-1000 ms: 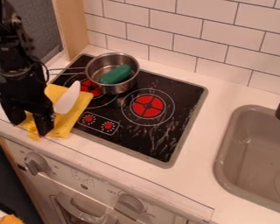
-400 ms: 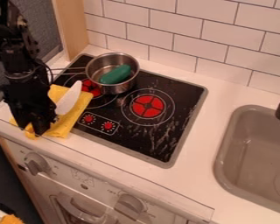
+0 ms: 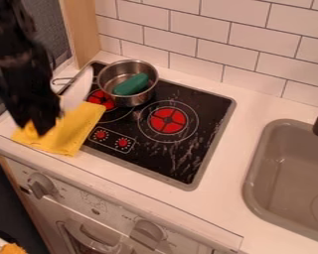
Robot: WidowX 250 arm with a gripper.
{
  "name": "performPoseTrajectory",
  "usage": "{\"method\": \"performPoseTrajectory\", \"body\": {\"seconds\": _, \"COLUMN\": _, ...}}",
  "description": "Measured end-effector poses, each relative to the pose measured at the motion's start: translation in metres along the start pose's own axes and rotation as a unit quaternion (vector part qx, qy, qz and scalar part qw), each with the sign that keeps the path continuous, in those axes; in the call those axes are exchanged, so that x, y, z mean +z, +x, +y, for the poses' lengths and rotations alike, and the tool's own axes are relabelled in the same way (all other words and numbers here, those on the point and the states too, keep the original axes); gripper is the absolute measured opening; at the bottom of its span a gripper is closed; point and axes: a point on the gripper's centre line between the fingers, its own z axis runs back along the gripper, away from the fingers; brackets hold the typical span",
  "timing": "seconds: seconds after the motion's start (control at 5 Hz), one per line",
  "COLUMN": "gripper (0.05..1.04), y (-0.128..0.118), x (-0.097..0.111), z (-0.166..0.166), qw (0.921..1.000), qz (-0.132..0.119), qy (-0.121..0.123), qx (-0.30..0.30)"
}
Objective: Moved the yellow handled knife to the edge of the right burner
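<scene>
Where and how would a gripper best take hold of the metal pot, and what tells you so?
Probably at the far rim of the pot, coming straight down from above and pinching the wall. It stands upright and open, and the green object lies toward the near side, leaving room inside the far wall.

The pincer (image 3: 39, 130) holds the knife (image 3: 74, 96), whose white blade slants up at its right. Below the pincer, a yellow cloth (image 3: 72, 130) lies on the table (image 3: 226, 166). Right of it sits the black stovetop (image 3: 208, 101), bearing a metal pot (image 3: 126, 100) with a green object (image 3: 131, 84) inside; farther right is the sink (image 3: 291, 163).
</scene>
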Motion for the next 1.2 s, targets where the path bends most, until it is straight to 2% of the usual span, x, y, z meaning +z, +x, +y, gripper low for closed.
{"method": "performPoseTrajectory", "body": {"seconds": 0.2, "gripper": 0.46, "y": 0.016, "x": 0.009, "z": -0.042, "qw": 0.9992, "qz": 0.004, "qy": -0.026, "qx": -0.031}}
{"method": "performPoseTrajectory", "body": {"seconds": 0.4, "gripper": 0.46, "y": 0.042, "x": -0.006, "z": -0.076, "qw": 0.9984, "qz": 0.023, "qy": -0.029, "qx": -0.043}}
{"method": "performPoseTrajectory", "body": {"seconds": 0.6, "gripper": 0.46, "y": 0.079, "x": -0.029, "z": -0.112, "qw": 0.9979, "qz": 0.044, "qy": -0.03, "qx": -0.037}}
{"method": "performPoseTrajectory", "body": {"seconds": 0.8, "gripper": 0.46, "y": 0.103, "x": -0.041, "z": -0.132, "qw": 0.9983, "qz": 0.041, "qy": -0.026, "qx": -0.034}}
{"method": "performPoseTrajectory", "body": {"seconds": 1.2, "gripper": 0.46, "y": 0.131, "x": -0.054, "z": -0.14, "qw": 0.999, "qz": 0.032, "qy": -0.021, "qx": -0.022}}
